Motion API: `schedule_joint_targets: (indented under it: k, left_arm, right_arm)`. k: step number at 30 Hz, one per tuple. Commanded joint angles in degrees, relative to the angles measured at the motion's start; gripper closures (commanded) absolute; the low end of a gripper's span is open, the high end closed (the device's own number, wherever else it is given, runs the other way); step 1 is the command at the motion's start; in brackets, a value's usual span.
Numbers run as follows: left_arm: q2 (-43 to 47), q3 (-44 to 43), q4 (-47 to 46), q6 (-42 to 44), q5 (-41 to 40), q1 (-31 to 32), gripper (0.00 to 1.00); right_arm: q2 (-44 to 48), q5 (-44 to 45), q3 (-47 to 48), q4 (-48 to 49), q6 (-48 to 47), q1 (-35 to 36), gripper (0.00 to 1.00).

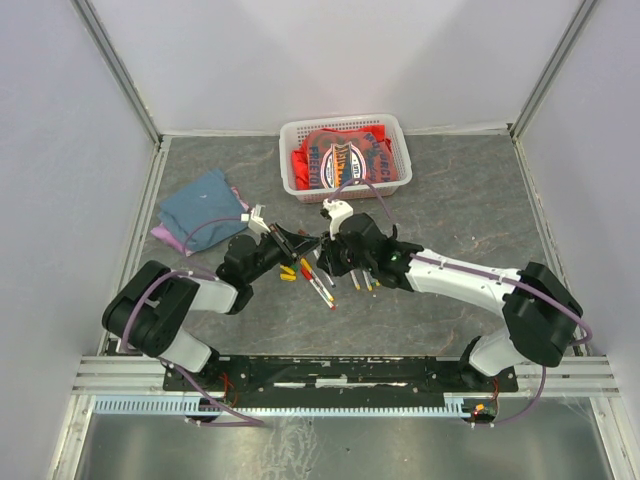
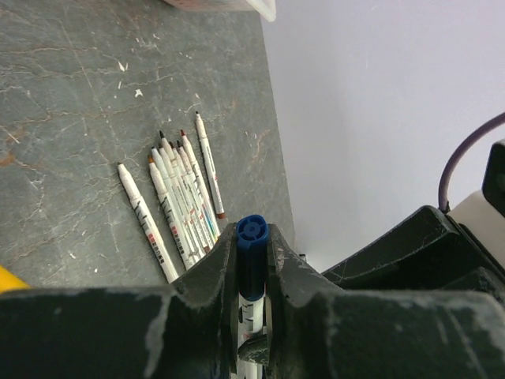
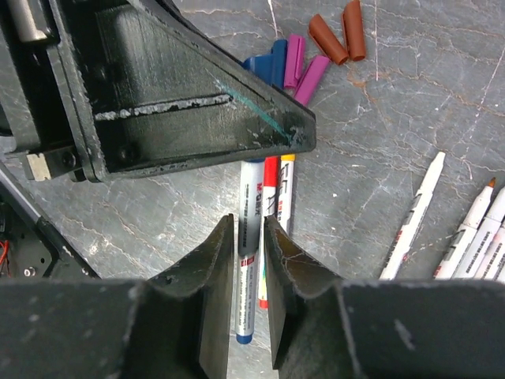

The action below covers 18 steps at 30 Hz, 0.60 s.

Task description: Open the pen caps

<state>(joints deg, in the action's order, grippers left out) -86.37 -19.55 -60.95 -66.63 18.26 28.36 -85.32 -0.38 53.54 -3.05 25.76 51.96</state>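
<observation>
My left gripper (image 2: 252, 233) is shut on the blue pen cap (image 2: 252, 254) of a pen, whose white barrel (image 3: 250, 197) runs down out of it. My right gripper (image 3: 249, 229) straddles that barrel with a thin gap on each side, so it is open. The two grippers meet above the table's middle, left gripper (image 1: 300, 243) facing right gripper (image 1: 328, 248). Loose pen caps lie on the table: blue (image 3: 264, 69), purple (image 3: 304, 71), brown (image 3: 339, 31). Several uncapped pens (image 2: 185, 197) lie side by side.
A capped red pen (image 3: 271, 205) and a yellow one (image 3: 287, 189) lie under the held pen. A white basket (image 1: 398, 150) of red cloth stands at the back. A folded blue cloth (image 1: 205, 210) lies back left. Yellow caps (image 1: 287, 272) rest near the left arm.
</observation>
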Motion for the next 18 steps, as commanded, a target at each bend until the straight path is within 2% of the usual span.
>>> schedule_joint_targets:
  k: [1, 4, 9, 14, 18]
  left_arm:
    - [-1.87, -0.47, -8.04, -3.14, 2.71, 0.21, 0.97]
    - [-3.27, -0.63, -10.81, -4.53, 3.62, 0.17, 0.97]
    - [-4.57, -0.58, -12.8, -5.83, 2.97, 0.24, 0.97]
    - [-6.27, -2.1, -14.64, -7.87, 2.73, 0.3, 0.97]
    - [-6.92, -2.85, -14.64, -8.61, 1.24, 0.6, 0.97]
  right_arm:
    - [0.25, -2.61, 1.64, 4.39, 0.99, -0.99, 0.72]
    - [-0.55, -3.81, 1.74, 5.41, 1.54, -1.69, 0.73]
    - [-2.18, -4.71, 1.83, 5.95, 1.69, -2.67, 0.88]
    - [-4.12, -4.72, 1.77, 6.14, 1.43, -3.18, 0.98]
    - [-4.76, -3.56, 1.9, 5.26, 0.26, -3.21, 0.99]
